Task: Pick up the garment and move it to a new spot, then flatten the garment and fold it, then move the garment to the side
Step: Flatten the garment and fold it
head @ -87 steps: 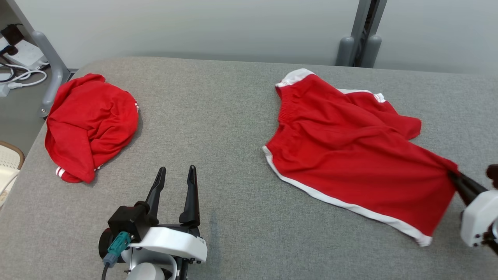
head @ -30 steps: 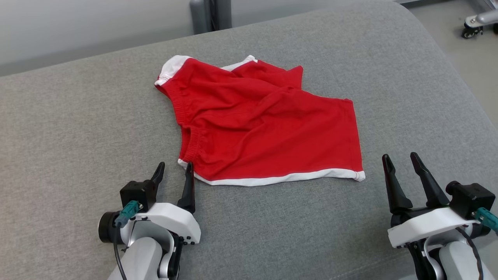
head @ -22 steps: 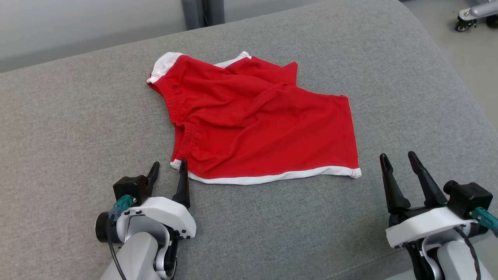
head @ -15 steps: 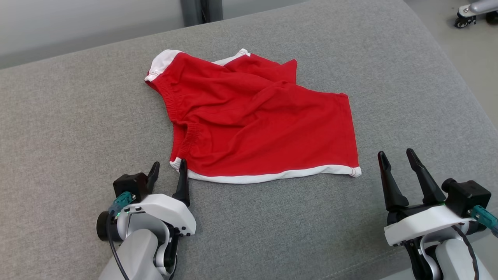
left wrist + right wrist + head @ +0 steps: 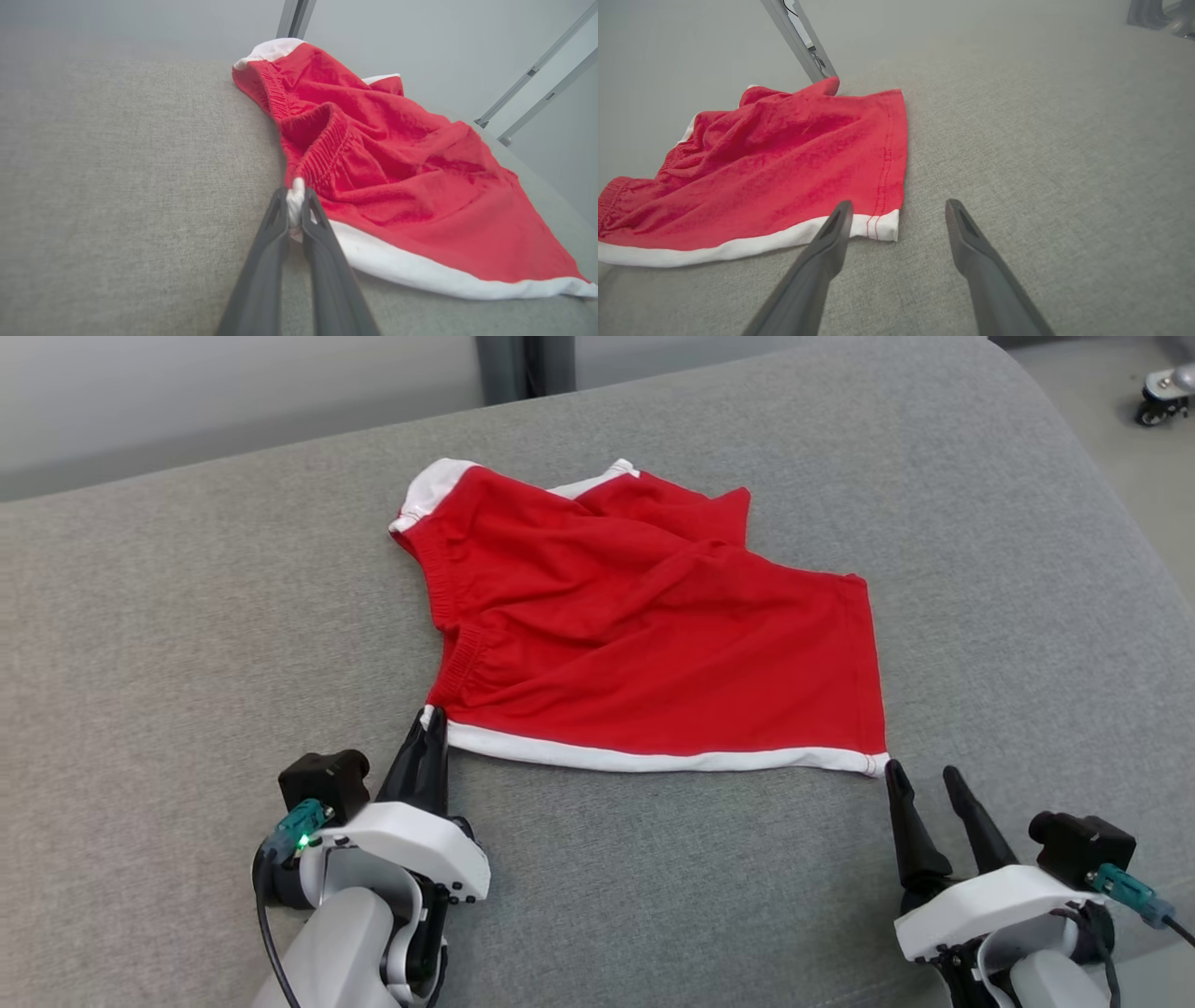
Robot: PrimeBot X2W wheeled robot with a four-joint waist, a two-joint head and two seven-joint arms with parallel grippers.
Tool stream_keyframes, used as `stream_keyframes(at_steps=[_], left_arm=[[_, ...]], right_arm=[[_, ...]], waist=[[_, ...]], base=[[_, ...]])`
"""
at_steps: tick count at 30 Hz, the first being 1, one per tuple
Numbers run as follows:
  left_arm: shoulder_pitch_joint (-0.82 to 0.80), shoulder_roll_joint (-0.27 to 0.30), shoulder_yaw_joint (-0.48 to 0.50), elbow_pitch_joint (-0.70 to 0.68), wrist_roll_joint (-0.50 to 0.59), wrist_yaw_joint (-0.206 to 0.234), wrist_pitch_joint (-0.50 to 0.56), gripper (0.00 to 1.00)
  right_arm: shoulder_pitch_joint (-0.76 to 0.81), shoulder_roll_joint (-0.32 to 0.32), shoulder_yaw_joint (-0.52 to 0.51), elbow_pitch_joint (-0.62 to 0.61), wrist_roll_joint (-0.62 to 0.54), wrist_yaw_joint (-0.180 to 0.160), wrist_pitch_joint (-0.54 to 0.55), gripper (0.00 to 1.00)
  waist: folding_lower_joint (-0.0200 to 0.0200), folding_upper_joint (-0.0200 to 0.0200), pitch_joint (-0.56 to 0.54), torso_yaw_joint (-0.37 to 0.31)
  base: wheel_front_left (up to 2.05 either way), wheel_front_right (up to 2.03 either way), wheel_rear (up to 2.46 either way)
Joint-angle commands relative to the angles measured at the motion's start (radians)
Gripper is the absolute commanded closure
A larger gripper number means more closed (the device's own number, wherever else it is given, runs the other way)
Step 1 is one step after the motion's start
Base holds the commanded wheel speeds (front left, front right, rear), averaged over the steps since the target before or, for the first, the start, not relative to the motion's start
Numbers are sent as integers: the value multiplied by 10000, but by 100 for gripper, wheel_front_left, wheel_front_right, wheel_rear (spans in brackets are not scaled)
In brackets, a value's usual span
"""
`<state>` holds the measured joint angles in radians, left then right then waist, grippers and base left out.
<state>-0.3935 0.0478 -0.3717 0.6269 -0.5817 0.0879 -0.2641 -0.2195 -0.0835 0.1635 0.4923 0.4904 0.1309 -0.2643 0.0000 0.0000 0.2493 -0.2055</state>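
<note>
Limp, light white-trimmed red cloth shorts lie rumpled on the grey fabric surface, left gripper pinching one waistband corner, right gripper spread beside a hem corner, seemingly not yet touching.

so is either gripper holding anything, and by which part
Left gripper pinches the red shorts at the white corner by the waistband; right gripper is open, holding nothing.

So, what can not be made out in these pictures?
- Left wrist view: fingers of the left gripper cover the pinched white corner of the red shorts; grip depth is hidden.
- Head view: the far leg lies partly under the top layer.
- Right wrist view: a right gripper finger overlaps the white hem; contact unclear.
- Head view: the right edge cuts off a caster's frame.
</note>
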Motion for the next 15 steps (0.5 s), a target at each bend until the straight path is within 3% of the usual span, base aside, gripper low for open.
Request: stream_keyframes(at_steps=[1, 8, 15], left_arm=[[147, 48, 9, -156, 75, -31, 6, 100], [465, 53, -383, -823, -11, 87, -1, 100], [567, 49, -539, -1100, -5, 215, -1, 100]], right_arm=[[-149, 30, -42, 184, 358, -2, 14, 0], [-593, 278, 49, 1431, 2342, -2, 390, 0], [-843, 339, 667, 2235, 3580, -3, 615, 0]], waist=[[0, 0, -72, 115], [0, 0, -210, 535], [0, 0, -277, 784]], base=[[0, 0, 0], [0, 0, 0], [0, 0, 0]])
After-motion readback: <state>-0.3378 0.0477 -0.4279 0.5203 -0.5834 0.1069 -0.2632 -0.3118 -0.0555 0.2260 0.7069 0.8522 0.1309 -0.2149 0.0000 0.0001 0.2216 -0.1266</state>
